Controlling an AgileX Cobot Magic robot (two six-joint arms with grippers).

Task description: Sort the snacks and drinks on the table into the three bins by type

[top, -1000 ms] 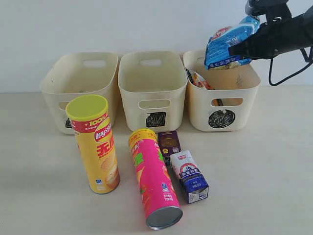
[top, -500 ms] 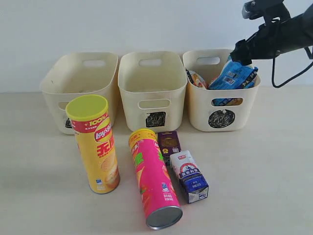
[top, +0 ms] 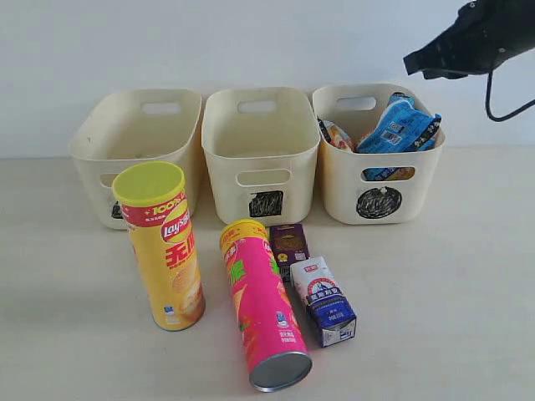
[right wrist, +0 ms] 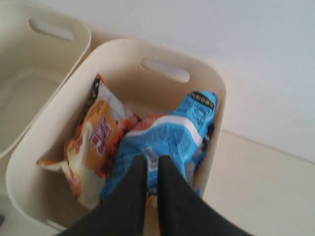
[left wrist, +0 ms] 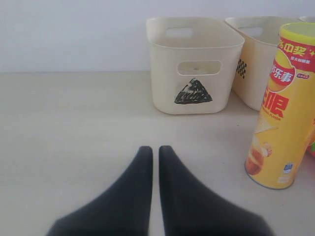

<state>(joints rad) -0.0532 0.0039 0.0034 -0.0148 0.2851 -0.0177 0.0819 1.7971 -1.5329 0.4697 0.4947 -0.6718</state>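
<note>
Above the cream plastic bin marked with a black circle (top: 336, 194), the right pincer (right wrist: 152, 161) hangs pressed together; the left pincer (left wrist: 154, 150) is shut too, over the bare table.

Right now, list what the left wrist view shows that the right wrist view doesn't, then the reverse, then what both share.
Left wrist view only: the triangle-marked bin, the upright yellow Lay's tube and the shut left hand. Right wrist view only: the orange-white packet and blue packet lying together in their bin, with the shut right hand above them. Both: the middle bin, the table and the white wall.
</note>
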